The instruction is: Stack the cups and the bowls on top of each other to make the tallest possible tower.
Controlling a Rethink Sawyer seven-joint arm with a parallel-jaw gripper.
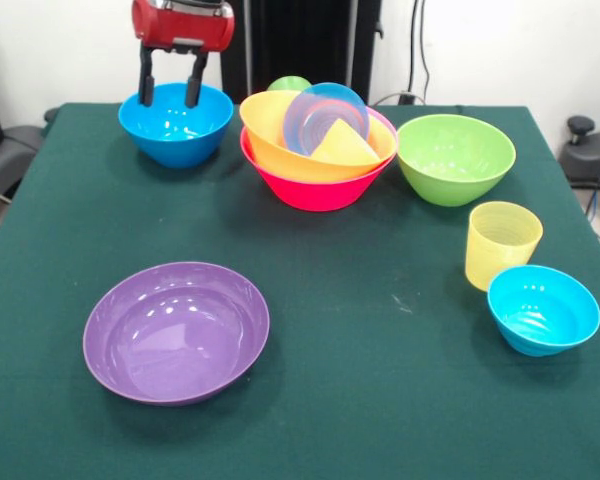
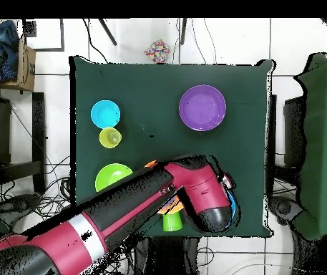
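Gripper [image 1: 169, 92] is held with fingers apart, empty, above the blue bowl [image 1: 175, 124], far left. Tower [image 1: 318, 148] stands just right of it. Rim should be pinched squarely and lifted level before transfer.

Six glossy plastic bowls are countable: one wide shallow purple bowl [image 1: 176, 331], one medium green bowl [image 1: 455, 158], one medium blue bowl [image 1: 175, 123], one small blue bowl [image 1: 543, 309], one large orange bowl [image 1: 280, 140] nested in one large pink bowl [image 1: 315, 190]. A seventh round blue-rimmed piece [image 1: 325, 108] leans inside the orange bowl. Three cups: one ribbed translucent pale yellow tumbler [image 1: 502, 244], one yellow-orange cup [image 1: 344, 146] lying in the orange bowl, one green cup [image 1: 290, 84] behind the pile.
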